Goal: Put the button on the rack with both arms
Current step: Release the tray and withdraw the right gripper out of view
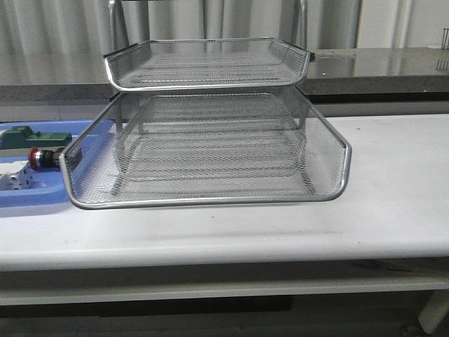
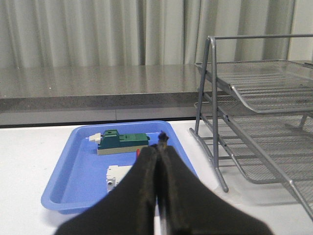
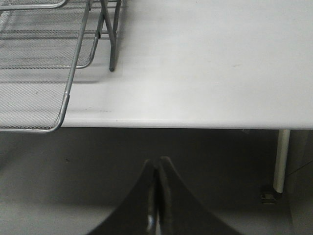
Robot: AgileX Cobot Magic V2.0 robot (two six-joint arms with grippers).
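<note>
Waiting to start: button in the blue tray, both claws pressed together

From the front camera I see the button (image 1: 41, 157) lying on its side in the blue tray (image 1: 31, 199) at the left end of the tabletop (image 1: 393, 203), red head pointing away from the rack (image 1: 210, 151) and its body partly hidden behind the rack's lowest rim. A green block (image 1: 28, 137) and a white part (image 1: 14, 180) share the tray with it. My guess is the tray serves as a parts bin set just beside the rack so the left arm has a short carry.

My left claw (image 2: 163, 142) hangs above the tray's near side with its fingers closed against each other, holding nothing; only a sliver of red shows beside them in that view. My right claw (image 3: 157, 164) is likewise closed and empty, parked off the tabletop's front edge, well away from the button. I judge the task not yet begun: the rack's tiers hold nothing.

The rack sits mid-table, its wide mesh shelves open toward me, which should ease a drop-in. The tabletop is plain white and slightly scuffed; behind it runs a grey stone counter and pale curtains
</note>
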